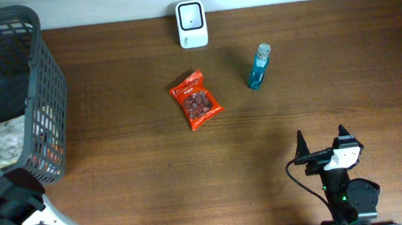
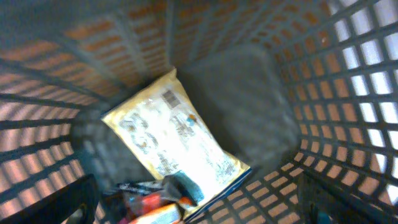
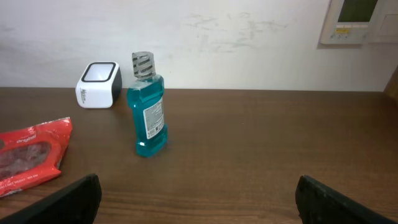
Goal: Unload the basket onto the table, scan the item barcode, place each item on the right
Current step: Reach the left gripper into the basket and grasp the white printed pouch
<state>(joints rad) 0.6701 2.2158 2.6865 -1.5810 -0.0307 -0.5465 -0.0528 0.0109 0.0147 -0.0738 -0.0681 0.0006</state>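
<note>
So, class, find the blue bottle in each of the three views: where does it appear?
Overhead: blue bottle right of centre, toward the back edge.
Left wrist: not in it; only the basket interior shows.
Right wrist: bottle upright, left of centre.
Shared landmark: the white scanner, left of the bottle in both.

Snack bag (image 1: 196, 101) red; bottle (image 1: 257, 72) blue, grey cap (image 1: 263, 49); scanner (image 1: 192, 24) white; basket (image 1: 49, 96) dk grey lattice; table (image 1: 132, 154) brown.

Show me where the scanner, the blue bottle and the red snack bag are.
scanner (image 1: 192, 23), overhead view, its top face
blue bottle (image 3: 153, 121), right wrist view, its label
red snack bag (image 1: 196, 100), overhead view, its middle
</note>
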